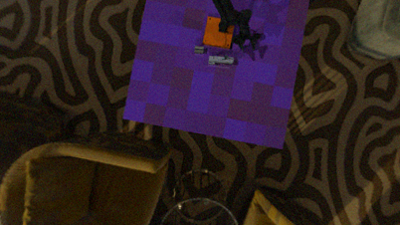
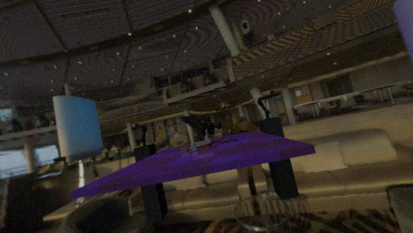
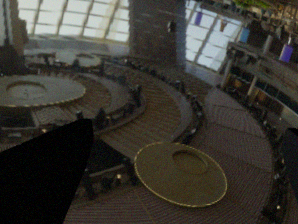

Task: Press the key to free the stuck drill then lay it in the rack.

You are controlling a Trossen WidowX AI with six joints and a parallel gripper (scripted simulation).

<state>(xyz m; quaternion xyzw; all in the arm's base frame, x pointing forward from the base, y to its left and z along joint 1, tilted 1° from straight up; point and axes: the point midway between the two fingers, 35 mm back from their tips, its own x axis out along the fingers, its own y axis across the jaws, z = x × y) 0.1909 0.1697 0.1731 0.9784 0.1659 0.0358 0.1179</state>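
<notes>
The black two-fingered gripper (image 1: 251,42) (image 2: 218,126) (image 3: 192,135) is being held wide open, with nothing being gripped. Beside it, an orange square plate (image 1: 218,33) is being carried by the purple checked surface (image 1: 178,98) (image 2: 199,161). Slightly farther off, a long pale-grey block (image 1: 221,61) is being supported; beyond the plate, a small grey ribbed block (image 1: 199,50) is being supported too. The drill is not being shown distinctly, so its place cannot be told. Judging by the task, a stiff, slippery shank is being expected, best being taken squarely, near the exposed top.
</notes>
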